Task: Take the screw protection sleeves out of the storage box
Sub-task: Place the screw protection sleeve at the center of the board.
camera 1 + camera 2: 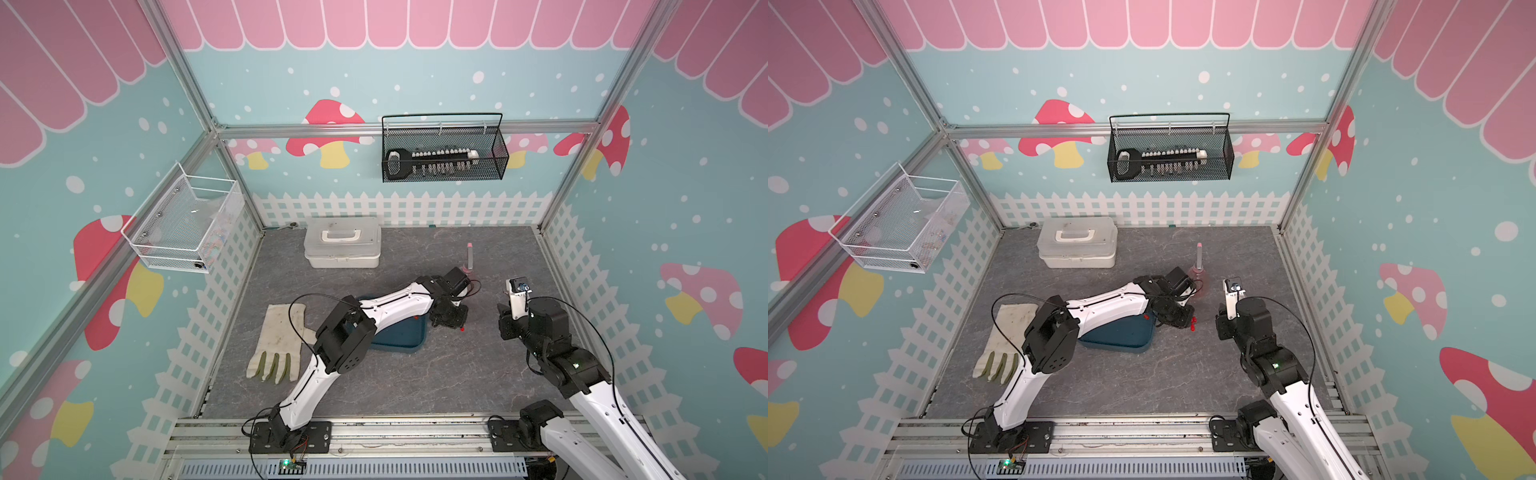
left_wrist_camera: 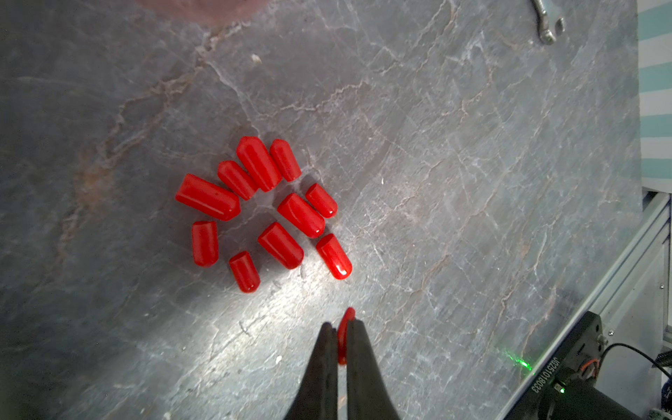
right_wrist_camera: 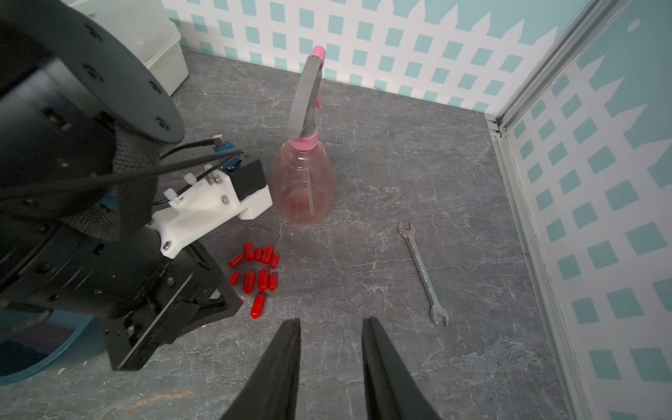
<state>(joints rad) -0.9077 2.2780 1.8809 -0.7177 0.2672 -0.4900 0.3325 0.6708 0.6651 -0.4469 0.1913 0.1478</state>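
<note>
Several red screw protection sleeves (image 2: 269, 207) lie in a loose cluster on the grey mat, outside the dark teal storage box (image 1: 399, 336); the right wrist view shows the same cluster (image 3: 256, 271). My left gripper (image 2: 340, 325) hangs over the mat just right of the box, shut on one more red sleeve (image 2: 343, 338) pinched between its tips. A small red speck (image 1: 1146, 316) shows inside the box (image 1: 1125, 336), whose interior is largely hidden by the left arm. My right gripper (image 3: 331, 322) hovers to the right of the cluster, open and with nothing between its fingers.
A pink spray bottle (image 3: 303, 182) stands just behind the sleeves. A small wrench (image 3: 422, 269) lies on the mat towards the right wall. A white lidded case (image 1: 343, 243) sits at the back, and a work glove (image 1: 278, 345) lies left of the box.
</note>
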